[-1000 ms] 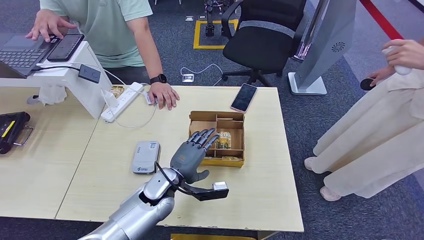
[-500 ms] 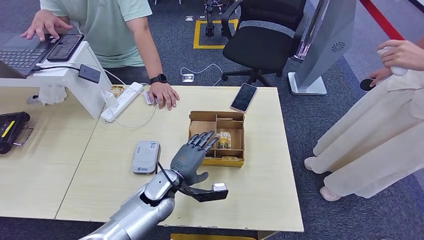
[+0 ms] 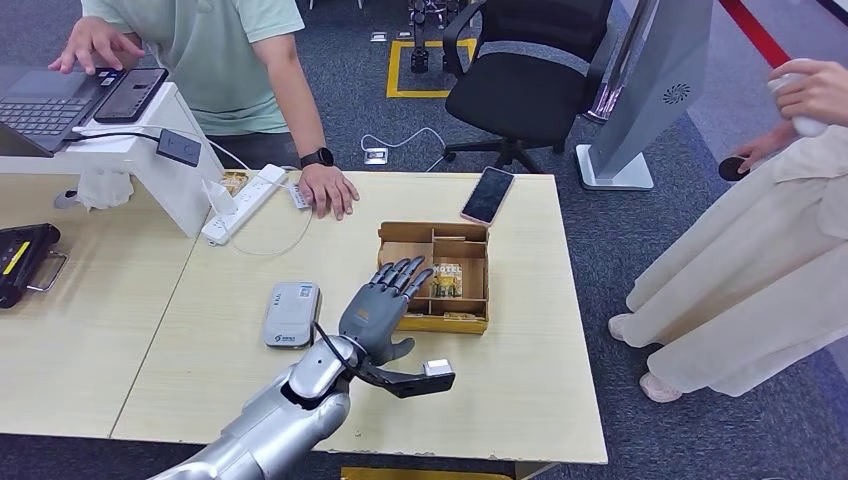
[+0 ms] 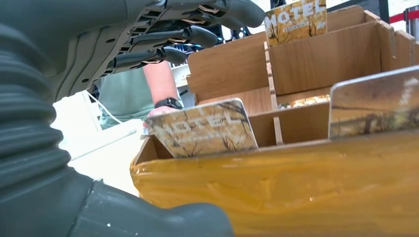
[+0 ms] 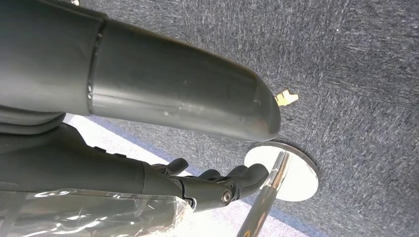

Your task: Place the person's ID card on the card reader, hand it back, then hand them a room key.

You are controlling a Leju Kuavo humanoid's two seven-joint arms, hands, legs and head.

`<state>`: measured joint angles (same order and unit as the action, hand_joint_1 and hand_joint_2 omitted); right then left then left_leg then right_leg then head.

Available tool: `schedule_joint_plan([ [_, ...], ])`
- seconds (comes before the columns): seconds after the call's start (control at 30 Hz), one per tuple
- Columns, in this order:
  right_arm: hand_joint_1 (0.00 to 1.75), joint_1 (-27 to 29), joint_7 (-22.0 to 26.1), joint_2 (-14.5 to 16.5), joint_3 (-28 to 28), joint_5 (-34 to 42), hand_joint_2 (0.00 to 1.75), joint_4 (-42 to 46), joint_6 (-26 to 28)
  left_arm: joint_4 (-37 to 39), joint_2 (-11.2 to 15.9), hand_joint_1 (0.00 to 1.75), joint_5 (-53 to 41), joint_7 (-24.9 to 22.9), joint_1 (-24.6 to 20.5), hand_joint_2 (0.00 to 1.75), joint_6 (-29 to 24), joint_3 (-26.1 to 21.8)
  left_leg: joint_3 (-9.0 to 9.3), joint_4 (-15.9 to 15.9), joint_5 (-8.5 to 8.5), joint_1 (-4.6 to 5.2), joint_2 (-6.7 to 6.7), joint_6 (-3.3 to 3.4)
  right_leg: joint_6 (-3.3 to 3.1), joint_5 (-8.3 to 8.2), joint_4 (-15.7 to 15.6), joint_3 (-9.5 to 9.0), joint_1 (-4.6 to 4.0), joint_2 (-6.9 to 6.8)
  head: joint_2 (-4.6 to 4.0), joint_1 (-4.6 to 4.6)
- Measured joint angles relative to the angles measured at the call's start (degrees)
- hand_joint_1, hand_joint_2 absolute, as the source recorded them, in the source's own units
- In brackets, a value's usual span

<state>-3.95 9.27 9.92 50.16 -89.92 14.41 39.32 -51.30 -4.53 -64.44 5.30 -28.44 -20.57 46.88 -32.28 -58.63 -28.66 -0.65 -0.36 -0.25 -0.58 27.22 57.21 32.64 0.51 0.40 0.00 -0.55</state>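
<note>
desk [image 3: 520, 400]: pale wood-grain laminate, flat rectangular top, you're looking down on it from the head view.
card box [image 3: 470, 322]: shallow brown fibreboard tray split into compartments by thin dividers; near wall wrapped in glossy yellow tape, see the left wrist view [image 4: 296, 187].
room key cards: rectangular, rounded corners, printed yellow-brown. One stands upright in a middle compartment [image 3: 447, 279]. Left wrist view has one leaning in the near compartment [image 4: 201, 129], another upright further back [image 4: 295, 19].
writing: "MOTEL" legible on two cards in the left wrist view; tiny on the card in the head view.
left hand [image 3: 381, 305]: grey, fingers spread and extended, holding nothing. Fingertips [image 3: 412, 268] reach over the box's near-left part; thumb [image 3: 398, 349] sits outside the taped wall. You can't tell contact from these views.
right hand [image 5: 207, 185]: dark fingers curled in, nothing seen in them, hanging over grey carpet beside a chrome post on a round base.
card reader [image 3: 291, 312]: grey rounded-rectangle slab, small label on top, text too small to read. Lies flat left of the hand, apart from it.
ID card [image 3: 298, 194]: you'll find a small white card under a person's hand [image 3: 328, 189] at the far desk edge; details unclear.
smartphone [image 3: 488, 194]: dark glossy slab, far side of the box.
</note>
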Motion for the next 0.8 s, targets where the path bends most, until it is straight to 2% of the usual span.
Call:
schedule_joint_plan([
  [0.03,0.00,0.0,0.0,0.0,0.0,0.2,0.00,0.0,0.0,0.0,0.0,0.00,0.0,0.0,-0.1,0.00,0.0,-0.1,0.00,0.0,0.00,0.00,0.00,0.00,0.00,0.00,0.0,0.00,0.00,0.00,0.00,-0.01],
  [0.1,0.00,0.0,0.0,0.0,0.0,0.5,0.00,0.0,0.0,-0.2,0.0,0.00,0.3,0.1,-0.1,0.00,0.0,-0.3,0.00,0.0,0.00,0.00,0.00,0.00,0.00,0.00,0.0,0.00,0.00,0.00,0.00,-0.01],
  [0.23,0.00,0.0,0.1,0.0,0.0,0.5,0.00,-0.1,0.0,-1.1,0.0,0.00,0.8,0.4,-0.3,1.75,0.2,-0.7,-0.01,0.0,0.00,0.00,0.00,0.00,0.00,0.00,0.0,0.00,0.00,0.00,0.00,0.00],
  [0.8,0.00,0.0,0.1,0.0,-0.1,0.7,0.00,-0.2,0.0,-2.2,0.7,0.00,0.2,0.2,-0.8,1.75,0.7,-1.3,-0.01,0.0,0.00,0.00,0.00,0.00,0.00,0.00,0.0,0.00,0.00,0.00,0.00,0.00],
])
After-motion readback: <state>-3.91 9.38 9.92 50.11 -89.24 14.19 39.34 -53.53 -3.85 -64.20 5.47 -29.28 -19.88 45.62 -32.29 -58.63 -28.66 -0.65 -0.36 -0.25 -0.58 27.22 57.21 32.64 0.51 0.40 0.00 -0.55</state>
